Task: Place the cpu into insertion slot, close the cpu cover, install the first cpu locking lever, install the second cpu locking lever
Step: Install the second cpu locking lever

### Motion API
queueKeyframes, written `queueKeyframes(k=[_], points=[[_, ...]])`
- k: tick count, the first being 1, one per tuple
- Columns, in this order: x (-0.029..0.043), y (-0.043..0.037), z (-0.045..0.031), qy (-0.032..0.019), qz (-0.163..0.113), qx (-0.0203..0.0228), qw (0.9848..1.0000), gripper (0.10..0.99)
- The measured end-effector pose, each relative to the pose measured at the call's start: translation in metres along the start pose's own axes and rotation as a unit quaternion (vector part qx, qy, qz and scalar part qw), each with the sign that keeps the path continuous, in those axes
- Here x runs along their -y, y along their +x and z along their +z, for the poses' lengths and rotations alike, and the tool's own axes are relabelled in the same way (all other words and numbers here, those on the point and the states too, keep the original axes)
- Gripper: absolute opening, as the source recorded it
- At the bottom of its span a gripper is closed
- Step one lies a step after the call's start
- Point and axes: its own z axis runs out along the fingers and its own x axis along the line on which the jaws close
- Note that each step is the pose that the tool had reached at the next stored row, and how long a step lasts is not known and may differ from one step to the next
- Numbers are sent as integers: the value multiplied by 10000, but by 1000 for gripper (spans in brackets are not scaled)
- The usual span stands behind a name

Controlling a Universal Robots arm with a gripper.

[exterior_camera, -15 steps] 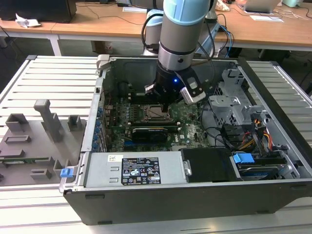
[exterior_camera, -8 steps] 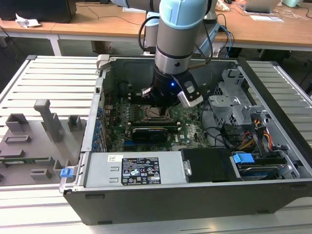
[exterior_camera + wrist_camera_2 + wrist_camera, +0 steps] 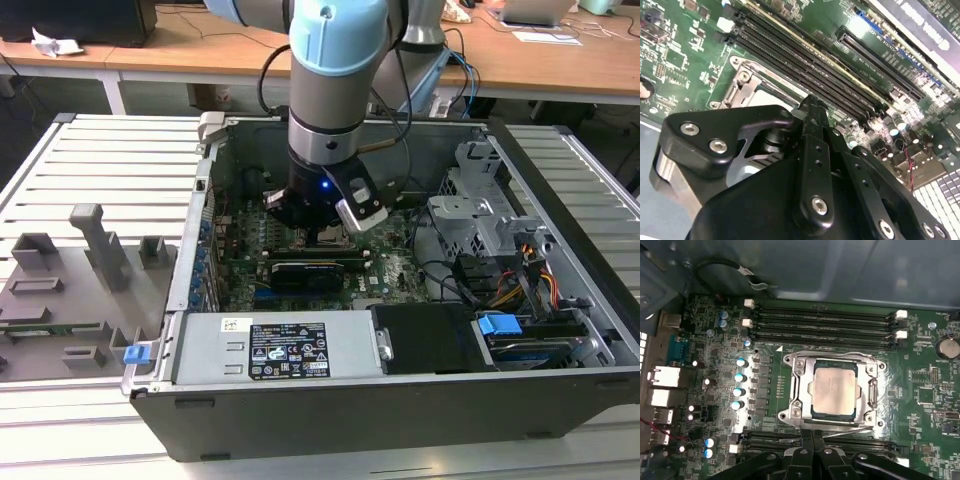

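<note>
In the exterior view we saw the arm reaching straight down into the open computer case (image 3: 560, 400), its gripper (image 3: 318, 228) low over the green board (image 3: 390, 270). In the first wrist view the gripper's fingers (image 3: 812, 452) were pressed together, empty, beside the socket (image 3: 875, 390); the silvery chip (image 3: 834, 389) sat inside it, framed by the metal cover (image 3: 799, 390). In the second wrist view the closed fingertips (image 3: 812, 107) stood just beside the socket's corner (image 3: 742, 77).

One cpu (image 3: 834, 389) is sitting in one insertion slot (image 3: 799, 416), under one cpu cover (image 3: 871, 390). Four long memory slots (image 3: 822, 325) are running in a row beside the socket on one side in the first wrist view. One black expansion card (image 3: 305, 271) is lying across the one green motherboard (image 3: 390, 275) in the exterior view. One pincer (image 3: 812, 440) is hanging over the board.
</note>
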Motion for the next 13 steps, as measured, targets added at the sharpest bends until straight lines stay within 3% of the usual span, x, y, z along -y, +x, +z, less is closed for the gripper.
queueKeyframes(k=[1,3,13], points=[[7,14,0,-46,1,4,10000,106],[26,43,-2,-80,1,6,10000,106],[68,128,40,-138,-1,10,9999,106]])
